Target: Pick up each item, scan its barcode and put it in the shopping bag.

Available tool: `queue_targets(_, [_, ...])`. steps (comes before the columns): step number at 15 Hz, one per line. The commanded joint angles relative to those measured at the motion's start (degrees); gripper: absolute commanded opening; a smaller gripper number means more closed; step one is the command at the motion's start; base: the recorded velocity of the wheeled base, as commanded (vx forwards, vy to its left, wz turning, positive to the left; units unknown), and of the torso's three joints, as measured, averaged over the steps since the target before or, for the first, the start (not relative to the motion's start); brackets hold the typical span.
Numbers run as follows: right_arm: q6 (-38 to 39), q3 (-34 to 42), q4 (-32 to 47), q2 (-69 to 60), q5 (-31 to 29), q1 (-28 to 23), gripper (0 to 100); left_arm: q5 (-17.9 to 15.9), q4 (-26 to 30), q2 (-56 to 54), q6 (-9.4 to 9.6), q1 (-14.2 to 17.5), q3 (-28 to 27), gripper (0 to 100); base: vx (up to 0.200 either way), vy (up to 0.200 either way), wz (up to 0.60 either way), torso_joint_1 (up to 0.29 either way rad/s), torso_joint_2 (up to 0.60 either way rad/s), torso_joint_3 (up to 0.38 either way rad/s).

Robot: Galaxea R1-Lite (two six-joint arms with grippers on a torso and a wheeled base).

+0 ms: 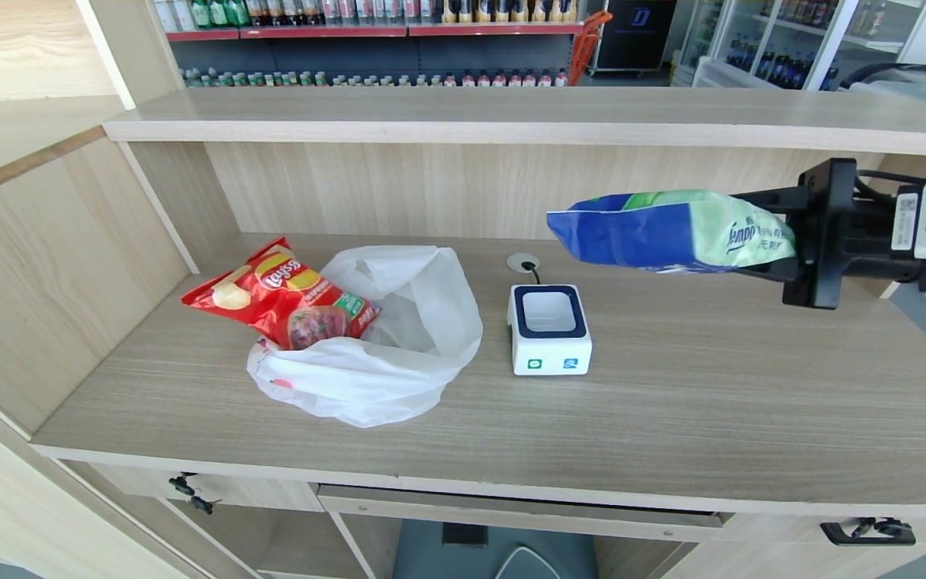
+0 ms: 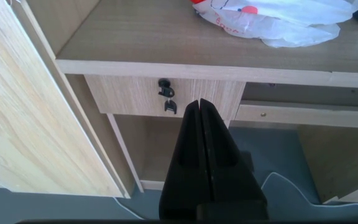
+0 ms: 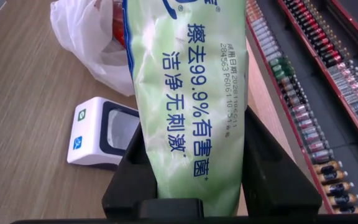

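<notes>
**While my right gripper (image 1: 760, 235) holds a pack aloft, chips sit bagged**

As I look down, the wooden counter (image 1: 672, 418) spreads widest before me. On its left part lies the white shopping bag (image 1: 399, 370), its mouth open and slumped. My right gripper's fingers are clamped on one end of the green-and-blue pack (image 1: 672, 233), which lies level in the air, above the counter and to the right of the scanner, well apart from the bag. The red chips bag (image 1: 286, 297) rests in the bag's mouth, its top poking out. The white scanner (image 1: 550, 330) stands just beside the bag, window up. My left gripper (image 2: 199, 106) hangs higher than the counter, out past its front edge, fingers pressed together on nothing, near a drawer (image 2: 166, 96) with a key (image 2: 166, 96) in its lock.
</notes>
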Motion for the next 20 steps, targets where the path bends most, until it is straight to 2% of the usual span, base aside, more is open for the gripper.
queue_targets(1, [0.07,0.34,-0.23,1.33,-0.09,0.34,0,0.07,-0.02,0.08,-0.01,0.01,0.0,0,0.0,0.0,0.0,0.0,0.0,0.0])
queue_targets(4, [0.34,0.25,-0.32,1.68,-0.18,2.53,0,-0.02,-0.02,0.08,-0.01,0.01,0.0,0,0.0,0.0,0.0,0.0,0.0,0.0])
queue_targets(15, [1.22,1.05,-0.23,3.62,-0.8,2.09,0,-0.02,-0.02,0.08,-0.01,0.01,0.0,0,0.0,0.0,0.0,0.0,0.0,0.0])
queue_targets(20, [2.45,-0.27,-0.14,3.62,-1.15,3.76,0,0.07,-0.02,-0.01,-0.01,0.01,0.0,0,0.0,0.0,0.0,0.0,0.0,0.0])
